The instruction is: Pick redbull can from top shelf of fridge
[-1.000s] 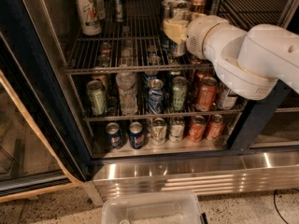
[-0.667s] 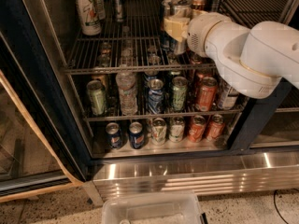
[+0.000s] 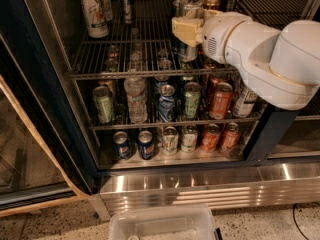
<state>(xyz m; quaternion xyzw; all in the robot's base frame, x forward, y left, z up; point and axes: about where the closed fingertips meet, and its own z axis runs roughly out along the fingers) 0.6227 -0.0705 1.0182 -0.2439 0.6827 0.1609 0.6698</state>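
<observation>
The pincer (image 3: 187, 31) sits across the middle of the redbull can (image 3: 190, 6), near the middle of the fridge's (image 3: 45, 114) top shelf (image 3: 125, 49). It is clamped on the can. A loose hold could drop the can, and the arm could knock over the bronze can (image 3: 212, 0) behind.

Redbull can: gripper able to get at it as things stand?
Yes: the gripper is clamped on the redbull can on the top shelf, with no other can between them and the fridge front open.
</observation>
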